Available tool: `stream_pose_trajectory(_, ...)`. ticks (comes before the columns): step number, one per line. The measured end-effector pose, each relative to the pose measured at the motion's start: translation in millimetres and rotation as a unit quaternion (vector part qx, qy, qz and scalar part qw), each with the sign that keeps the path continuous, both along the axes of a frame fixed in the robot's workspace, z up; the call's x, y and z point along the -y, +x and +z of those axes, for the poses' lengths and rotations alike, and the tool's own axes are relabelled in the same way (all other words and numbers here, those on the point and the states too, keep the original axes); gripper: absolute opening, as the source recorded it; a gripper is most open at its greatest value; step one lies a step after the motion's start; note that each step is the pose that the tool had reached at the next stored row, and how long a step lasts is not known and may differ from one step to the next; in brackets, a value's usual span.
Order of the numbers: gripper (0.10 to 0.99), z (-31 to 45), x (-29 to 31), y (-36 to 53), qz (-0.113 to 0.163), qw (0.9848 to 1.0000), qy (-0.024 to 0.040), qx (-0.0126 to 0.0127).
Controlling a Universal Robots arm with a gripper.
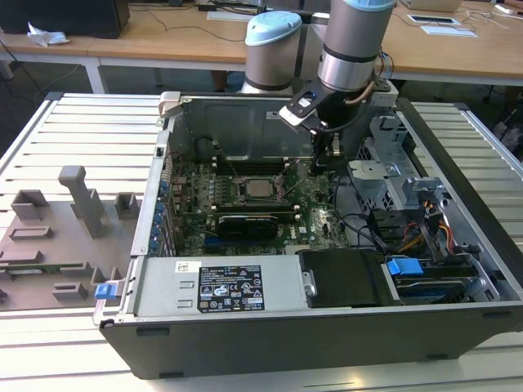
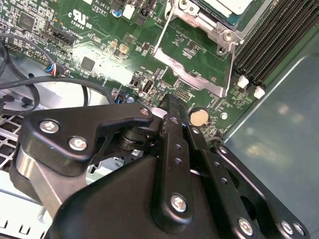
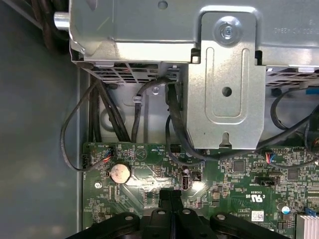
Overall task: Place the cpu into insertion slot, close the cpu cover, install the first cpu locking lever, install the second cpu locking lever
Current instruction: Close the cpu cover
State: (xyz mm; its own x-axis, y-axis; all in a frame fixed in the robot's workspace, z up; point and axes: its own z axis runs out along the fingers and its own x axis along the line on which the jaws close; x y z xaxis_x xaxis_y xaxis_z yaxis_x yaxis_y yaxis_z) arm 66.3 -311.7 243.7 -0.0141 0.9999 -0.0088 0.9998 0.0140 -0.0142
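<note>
— Gripper condition?

— From here, the gripper (image 1: 332, 157) hangs point-down inside the open case (image 1: 245, 331), which lies on its side on the slatted table (image 1: 82, 131). In both wrist views its two black fingers (image 2: 174, 134) (image 3: 166, 200) are pressed together, with nothing between them.

— Position over the board?

— It is above the green board (image 1: 315, 219), at the corner next to the metal drive cage (image 3: 227, 99). The tips stand just beside the coin battery (image 3: 119, 172), near the board's edge along the case wall. I cannot make out whether the tips touch the board. Black cables (image 3: 75, 134) loop from under the cage down to that edge.

— Location of the chip?

— The chip (image 1: 260, 189) sits in the socket (image 1: 243, 196) with its dull silver top facing up. It is near the middle of the board and well apart from the gripper.

— Cover plate?

— The cover plate (image 2: 189, 74) is swung up off the socket. The green board shows through its square window. In the second wrist view the plate stands between the chip and the coin battery, hinged at the socket edge nearest the gripper.
</note>
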Motion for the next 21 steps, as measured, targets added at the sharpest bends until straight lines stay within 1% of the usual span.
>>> stream_pose_trajectory(8,0.106,-7.1,0.0,0.0,0.000,1.0000,0.0000,0.0000)
stream_pose_trajectory(11,0.106,-11.8,0.0,0.0,0.000,1.0000,0.0000,0.0000)
stream_pose_trajectory(13,0.106,-13.0,0.0,-0.7,0.000,1.0000,-0.0001,0.0000)
stream_pose_trajectory(16,0.106,-13.4,0.0,-7.0,0.000,1.0000,0.0000,0.0000)
stream_pose_trajectory(21,0.106,-13.4,0.1,-21.7,0.000,1.0000,0.0000,0.0000)
